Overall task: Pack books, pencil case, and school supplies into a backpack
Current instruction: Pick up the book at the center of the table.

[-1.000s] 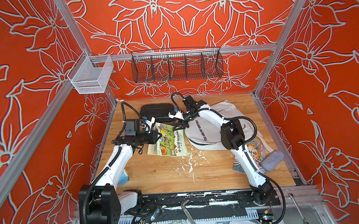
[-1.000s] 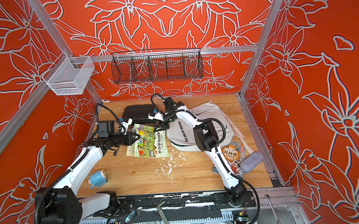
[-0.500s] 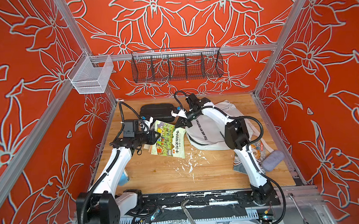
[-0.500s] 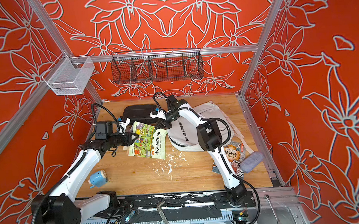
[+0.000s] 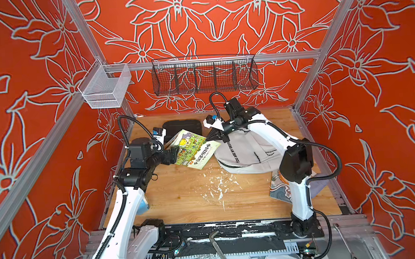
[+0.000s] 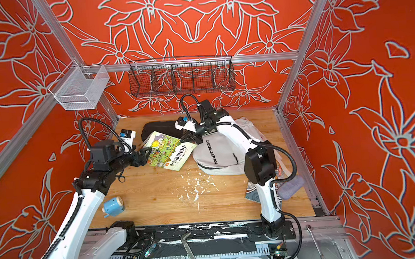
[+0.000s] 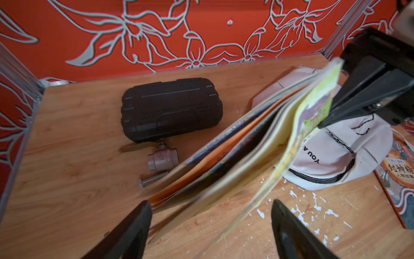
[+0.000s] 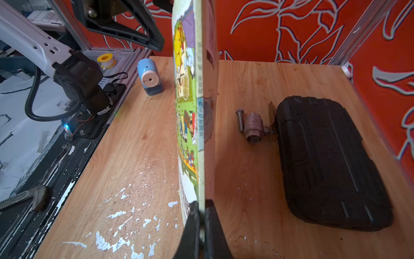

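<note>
The green-and-yellow book [image 5: 193, 150] hangs tilted above the table, its pages fanned in the left wrist view [image 7: 246, 157]. My right gripper [image 8: 201, 206] is shut on its edge beside the white backpack [image 5: 247, 154], as a top view also shows [image 6: 189, 136]. My left gripper [image 7: 210, 204] stands open at the book's opposite edge, a finger on each side. The blue book [image 5: 279, 192] lies under the right arm, and the lilac pencil case [image 6: 290, 188] is next to it. The light-blue sharpener [image 6: 112, 206] stands by the left arm.
A black ribbed hard case [image 5: 183, 126] lies at the back, behind the held book. A grey valve fitting [image 7: 162, 159] and a bolt [image 7: 152, 179] sit in front of it. A wire basket [image 5: 204, 74] and a clear bin [image 5: 104, 89] hang on the frame.
My left gripper opened and let go of the green book. My right gripper shut on the book's far edge, and the book shifted right toward the backpack.
</note>
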### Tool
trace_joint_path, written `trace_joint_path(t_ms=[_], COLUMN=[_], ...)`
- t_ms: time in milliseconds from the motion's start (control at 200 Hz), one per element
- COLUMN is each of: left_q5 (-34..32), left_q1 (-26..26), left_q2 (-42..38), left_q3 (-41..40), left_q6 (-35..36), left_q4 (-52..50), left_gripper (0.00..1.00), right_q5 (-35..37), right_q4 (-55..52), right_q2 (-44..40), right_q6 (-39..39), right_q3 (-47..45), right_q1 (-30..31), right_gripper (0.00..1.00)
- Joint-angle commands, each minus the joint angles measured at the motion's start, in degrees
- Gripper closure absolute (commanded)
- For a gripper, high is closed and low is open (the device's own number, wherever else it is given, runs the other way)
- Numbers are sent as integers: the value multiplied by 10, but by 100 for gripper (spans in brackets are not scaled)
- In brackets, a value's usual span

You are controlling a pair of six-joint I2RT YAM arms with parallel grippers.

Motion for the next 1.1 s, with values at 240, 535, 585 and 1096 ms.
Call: trace_joint_path(t_ms=[240,535,585,1096], left_q5=[117,236,260,309], left_q1=[6,3,-2,-27], left_q2=[-25,13,18,45], left_q3=[28,37,32,-13], left_q6=[134,164,170,171], left_q4=[12,16,16,41], left_gripper=[17,19,20,67], right_q5=[83,127,127,154], right_q4=[-17,-130,-139,-203], right_q2=[-93,-112,-111,-86], right_q6=[-24,-129,-130,-129], right_q3=[-17,16,25,79], right_q1=[18,17,17,16], right_gripper=[100,100,100,100])
